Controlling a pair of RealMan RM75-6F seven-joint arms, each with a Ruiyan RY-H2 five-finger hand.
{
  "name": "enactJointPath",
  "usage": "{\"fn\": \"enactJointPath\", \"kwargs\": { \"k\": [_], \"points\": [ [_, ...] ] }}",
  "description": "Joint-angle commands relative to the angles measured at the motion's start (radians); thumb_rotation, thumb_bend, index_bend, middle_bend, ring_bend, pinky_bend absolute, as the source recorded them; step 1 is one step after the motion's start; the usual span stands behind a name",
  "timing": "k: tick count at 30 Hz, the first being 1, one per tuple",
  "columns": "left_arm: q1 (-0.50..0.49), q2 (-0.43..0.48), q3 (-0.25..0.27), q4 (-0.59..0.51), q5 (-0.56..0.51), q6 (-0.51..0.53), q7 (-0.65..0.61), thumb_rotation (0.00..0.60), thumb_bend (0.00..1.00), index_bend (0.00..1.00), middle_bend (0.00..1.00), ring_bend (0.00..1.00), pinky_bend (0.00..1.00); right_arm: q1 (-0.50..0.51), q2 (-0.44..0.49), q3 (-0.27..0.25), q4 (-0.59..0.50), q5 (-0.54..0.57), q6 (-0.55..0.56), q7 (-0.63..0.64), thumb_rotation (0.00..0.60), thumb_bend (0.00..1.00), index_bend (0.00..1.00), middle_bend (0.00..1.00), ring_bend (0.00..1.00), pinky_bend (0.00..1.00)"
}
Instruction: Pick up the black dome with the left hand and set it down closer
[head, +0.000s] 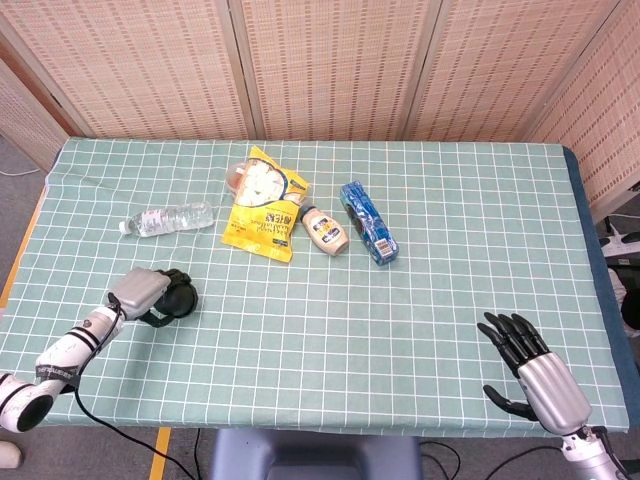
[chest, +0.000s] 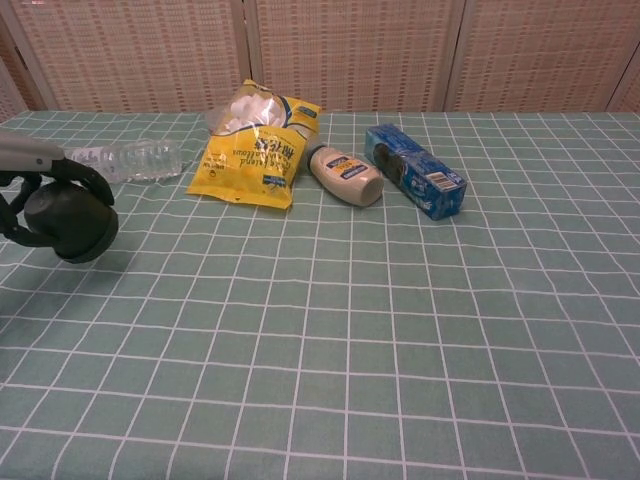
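Chest view tells you pretty much everything: the black dome (chest: 68, 222) sits low at the left edge, at or just above the checked tablecloth (chest: 400, 330), and the left hand (chest: 45, 190) is wrapped over it from above and behind, dark fingers (chest: 90, 180) curled round its upper side. So the hand has hold of it, and the dome lies right under the fingers, not off to one side. I can't tell whether its base is actually touching the cloth. From the head view the dome (head: 180, 297) is on the near-left part of the table, well short of the water bottle (head: 165, 217) and the yellow snack bag (head: 262, 212). My guess is the next bit is just keeping hold of it, in nearly the same place. The right hand (head: 530, 375) is way off at the near right corner, fingers spread, holding nothing.
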Motion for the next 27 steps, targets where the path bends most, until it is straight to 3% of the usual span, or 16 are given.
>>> {"fn": "enactJointPath", "kwargs": {
  "k": [1, 7, 11, 14, 17, 19, 23, 27],
  "points": [
    [-0.046, -0.110, 0.080, -0.066, -0.499, 0.326, 0.736, 0.600, 0.32, 0.69, 0.70, 0.54, 0.59, 0.000, 0.001, -0.001, 0.000, 0.000, -0.001, 0.001, 0.600, 0.19, 0.00, 0.00, 0.00, 0.00],
    [-0.047, -0.158, 0.084, -0.095, -0.548, 0.501, 0.935, 0.600, 0.33, 0.70, 0.70, 0.55, 0.61, 0.000, 0.002, -0.001, -0.002, -0.001, -0.004, -0.007, 0.600, 0.19, 0.00, 0.00, 0.00, 0.00],
    [-0.045, -0.156, 0.066, -0.131, -0.579, 0.495, 0.939, 0.600, 0.33, 0.70, 0.70, 0.55, 0.61, 0.000, 0.002, -0.001, -0.002, 0.000, -0.004, -0.008, 0.600, 0.19, 0.00, 0.00, 0.00, 0.00],
    [-0.038, -0.121, 0.026, -0.170, -0.599, 0.396, 0.816, 0.600, 0.33, 0.70, 0.70, 0.55, 0.61, 0.000, 0.002, 0.000, -0.002, 0.000, -0.004, -0.008, 0.600, 0.19, 0.00, 0.00, 0.00, 0.00],
    [-0.036, -0.107, 0.014, -0.177, -0.598, 0.359, 0.771, 0.600, 0.33, 0.71, 0.71, 0.55, 0.61, 0.000, 0.002, 0.000, -0.002, 0.000, -0.004, -0.008, 0.600, 0.19, 0.00, 0.00, 0.00, 0.00],
    [-0.024, -0.066, -0.040, -0.198, -0.589, 0.258, 0.609, 0.600, 0.34, 0.71, 0.72, 0.56, 0.62, 0.000, 0.003, -0.001, -0.002, 0.000, -0.005, -0.009, 0.600, 0.19, 0.00, 0.00, 0.00, 0.00],
    [0.001, -0.009, -0.100, -0.217, -0.512, 0.098, 0.376, 0.600, 0.34, 0.72, 0.72, 0.57, 0.63, -0.005, 0.000, 0.003, -0.005, 0.005, 0.000, -0.021, 0.600, 0.19, 0.00, 0.00, 0.00, 0.00],
    [0.050, 0.042, -0.207, -0.252, -0.461, -0.057, 0.068, 0.600, 0.34, 0.72, 0.73, 0.59, 0.65, -0.003, 0.001, 0.003, -0.006, 0.010, -0.008, -0.025, 0.600, 0.19, 0.00, 0.00, 0.00, 0.00]
  ]
}}
